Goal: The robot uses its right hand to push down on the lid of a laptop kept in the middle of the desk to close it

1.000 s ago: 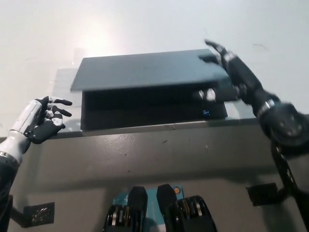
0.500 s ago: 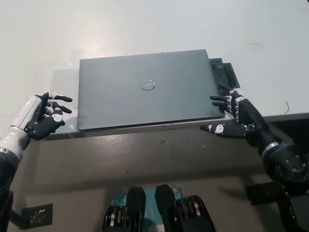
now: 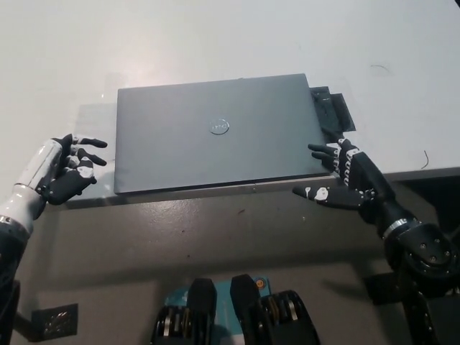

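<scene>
The flat dark grey laptop [image 3: 218, 134] lies closed in the middle of the white desk [image 3: 215, 36], its lid down flat and a small round logo showing at the centre of the lid. Its near long edge runs along the front edge of the desk. Just beside the laptop's far right corner sits a small black rectangular object [image 3: 333, 111], touching or almost touching the laptop's side; what it is cannot be told.

The robot's black right hand [image 3: 343, 180] is at the laptop's near right corner, at the front edge of the desk. It holds nothing and its fingers are spread apart, the fingertips [image 3: 318, 149] just at the laptop's right edge; whether they touch it cannot be told.

The white left hand [image 3: 63, 170] rests near the laptop's left side, apart from it, over the front left edge of the desk. Its fingers are loosely curled and separated, grasping nothing.
</scene>
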